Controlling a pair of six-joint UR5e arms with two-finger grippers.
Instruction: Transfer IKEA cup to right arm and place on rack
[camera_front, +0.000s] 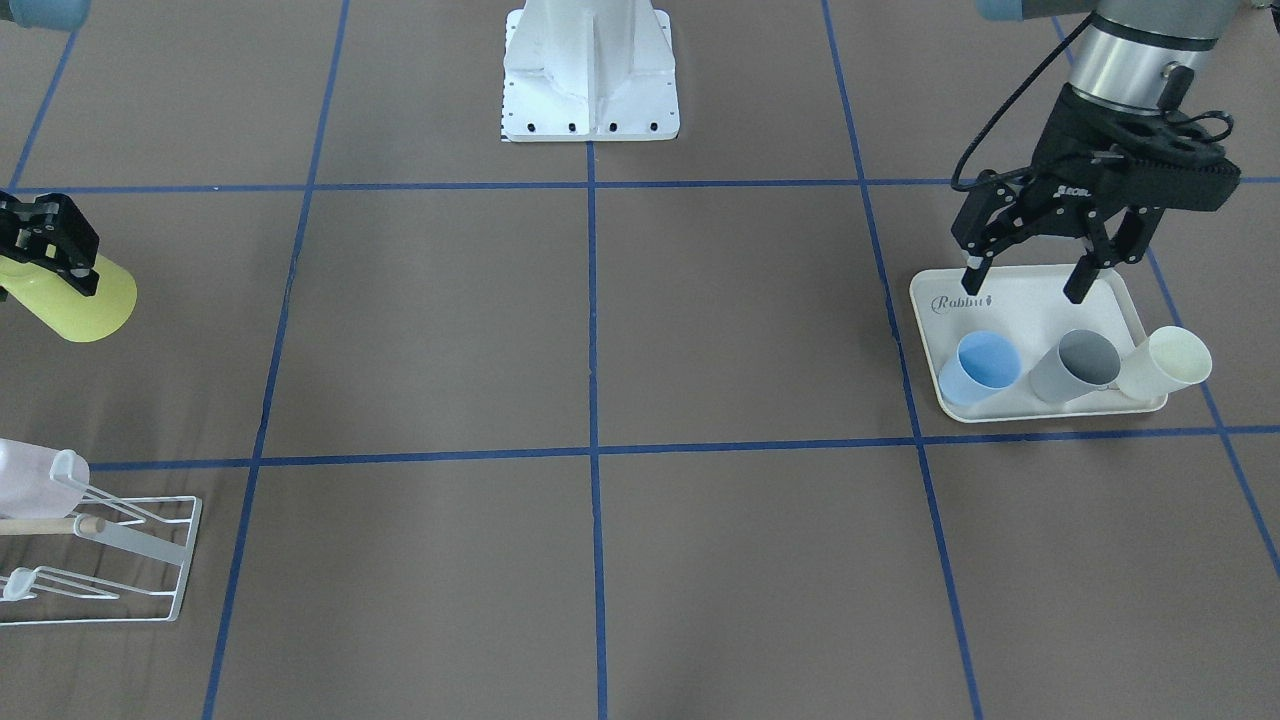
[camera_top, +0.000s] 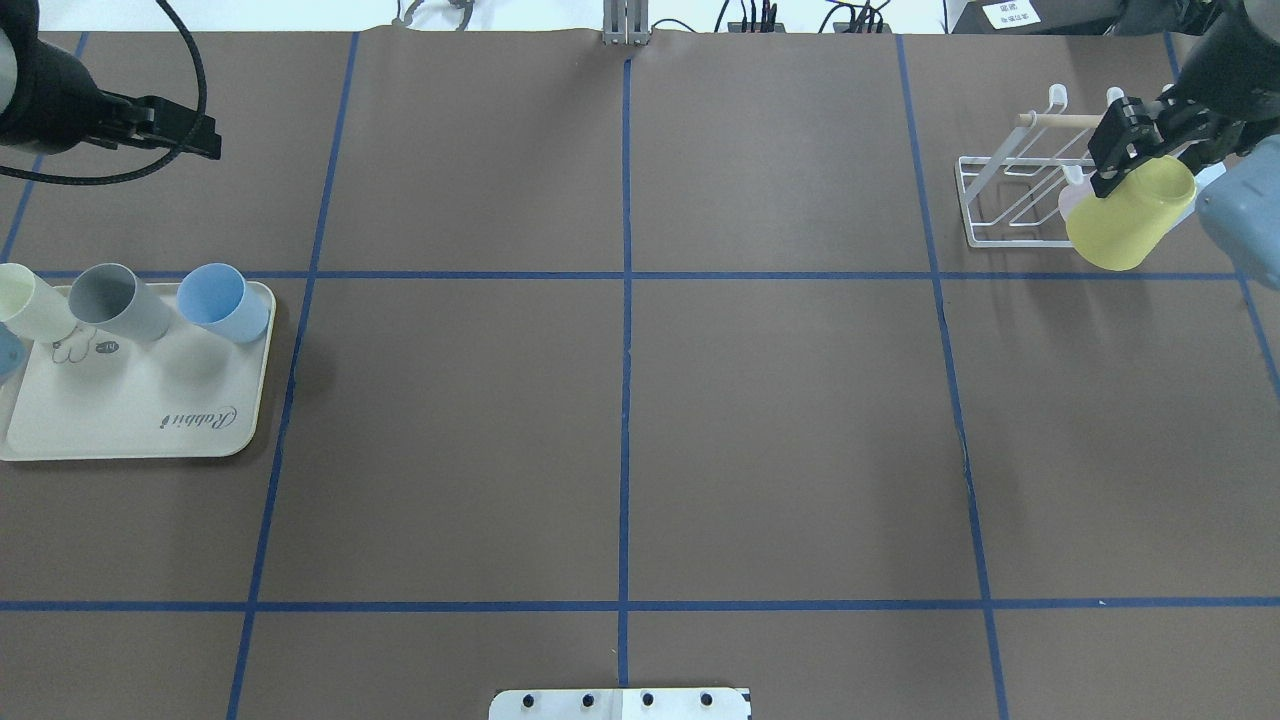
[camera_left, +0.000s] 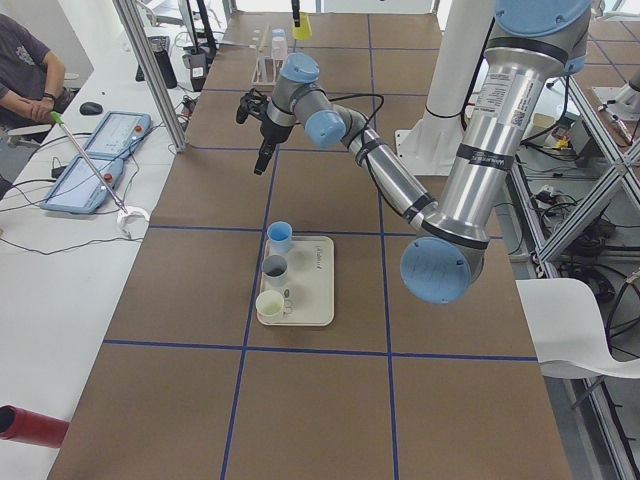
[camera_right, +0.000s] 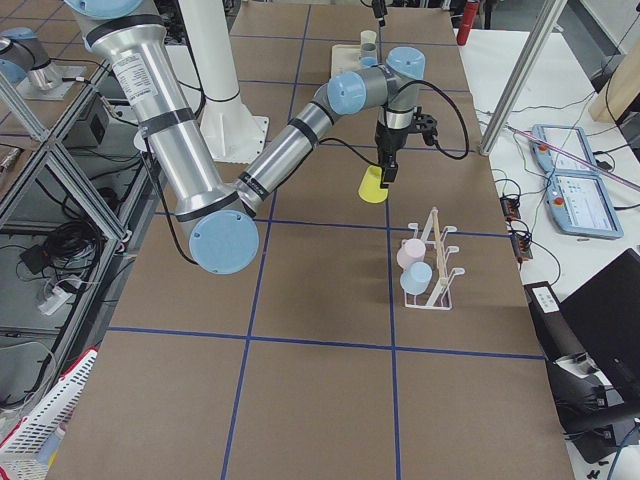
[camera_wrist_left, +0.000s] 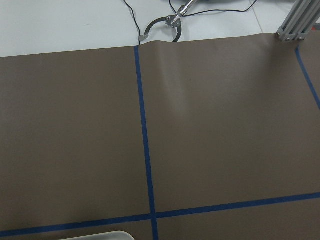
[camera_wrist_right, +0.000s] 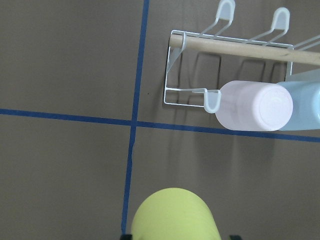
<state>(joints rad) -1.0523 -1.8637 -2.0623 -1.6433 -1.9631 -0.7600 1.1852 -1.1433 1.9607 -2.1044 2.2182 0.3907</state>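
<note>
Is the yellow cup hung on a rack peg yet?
No, the yellow cup is held in the right gripper above the table, apart from the rack.

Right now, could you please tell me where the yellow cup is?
In the overhead view the yellow cup is at the far right, held in the right gripper beside the white wire rack, not yet on it.
</note>
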